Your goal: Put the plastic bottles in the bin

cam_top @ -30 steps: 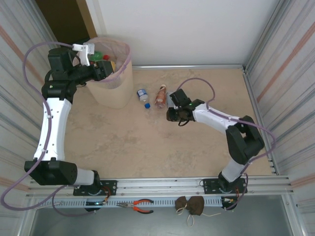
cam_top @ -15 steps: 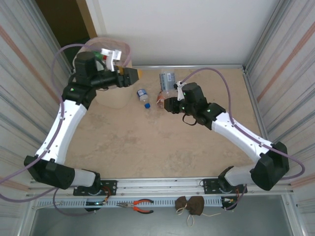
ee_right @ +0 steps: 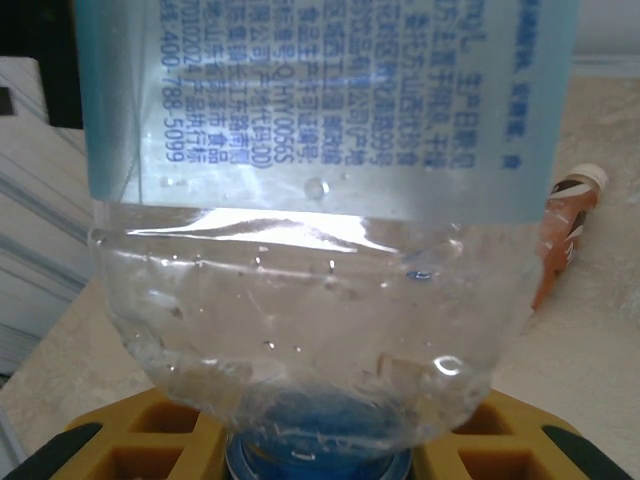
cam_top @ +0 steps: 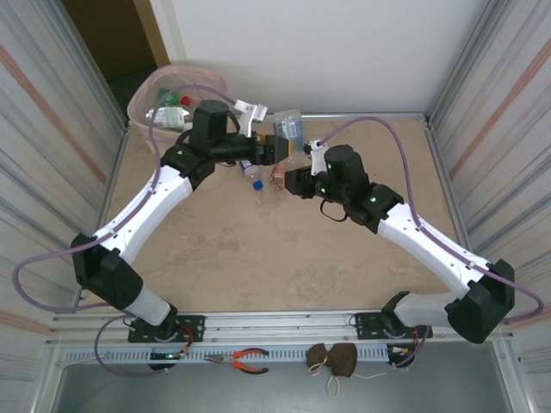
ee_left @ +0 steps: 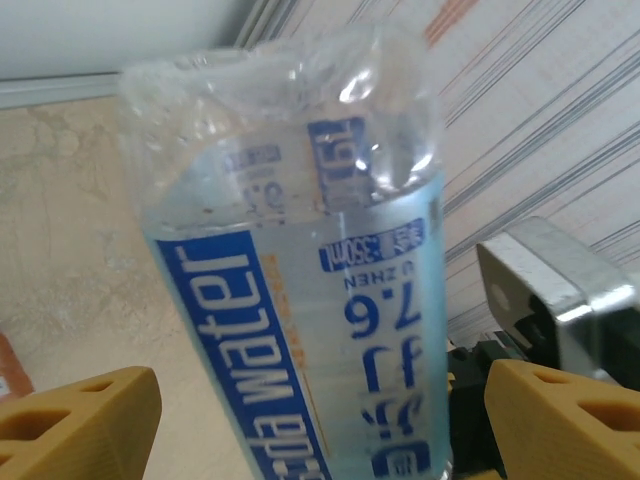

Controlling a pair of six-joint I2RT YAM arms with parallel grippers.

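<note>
Top external, bin (cam_top: pixel 140 96): several bottles (cam_top: pixel 170 110) inside, far-left table (cam_top: pixel 258 254) corner.
Right claw (cam_top: pixel 291 172): clamped on blue-label bottle (cam_top: pixel 288 133).
Left claw (cam_top: pixel 269 151): wide, straddling it.
Remaining: blue-capped bottle (cam_top: pixel 251 172), brown-label bottle (cam_top: pixel 281 174), on table.

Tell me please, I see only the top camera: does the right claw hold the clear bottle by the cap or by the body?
Observer: By the cap end. In the right wrist view the water bottle has its blue cap between the fingers of the right claw.
Operator: And the left claw, is it closed on the bottle?
Observer: No, it is open. In the left wrist view the left claw has one yellow finger on each side of the blue label, with a gap on both sides.
</note>
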